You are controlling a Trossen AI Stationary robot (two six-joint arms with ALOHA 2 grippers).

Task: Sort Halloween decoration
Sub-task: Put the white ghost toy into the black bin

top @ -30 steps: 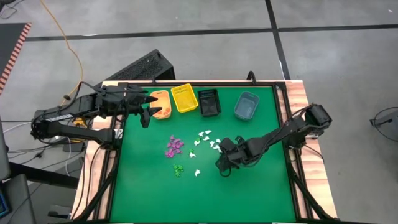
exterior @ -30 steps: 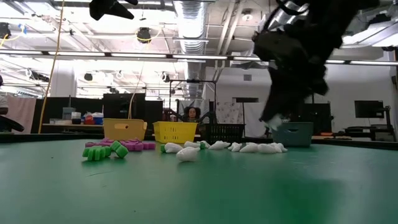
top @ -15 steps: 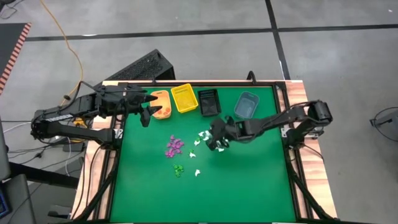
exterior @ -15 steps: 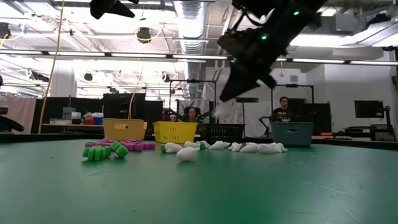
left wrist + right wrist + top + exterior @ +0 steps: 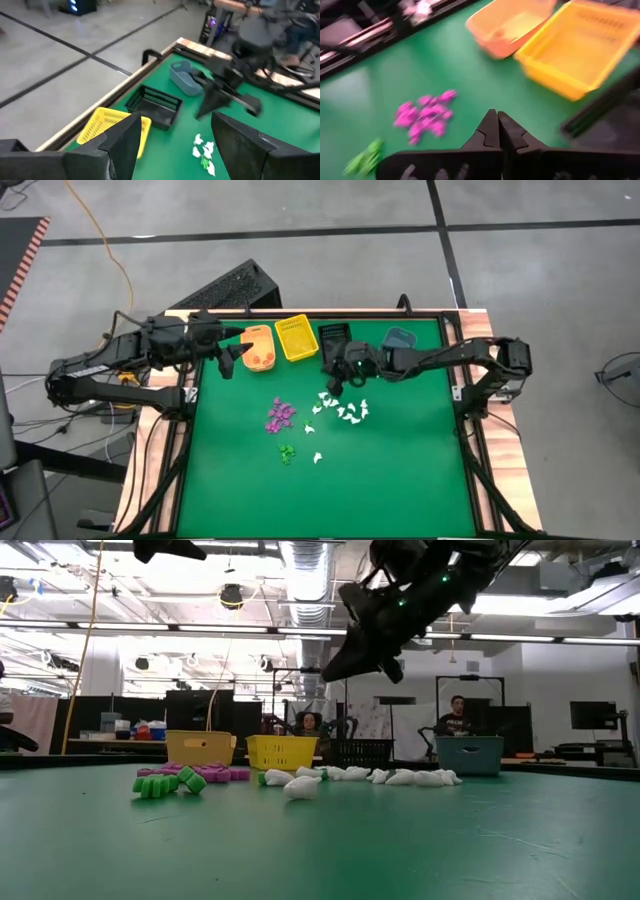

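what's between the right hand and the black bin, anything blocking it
Nothing visible. The right hand, shut, hangs in the air at the near edge of the black bin, above the white trinkets on the mat. It holds no trinket. The yellow bin sits beside the black one, out of the way.

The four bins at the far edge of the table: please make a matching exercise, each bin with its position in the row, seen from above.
Things:
1. orange bin
2. yellow bin
3. black bin
4. grey-blue bin

Positions:
a. right end
b. second from left
c. left end
d. third from left, beside the right gripper

Pairs: 1-c, 2-b, 3-d, 4-a
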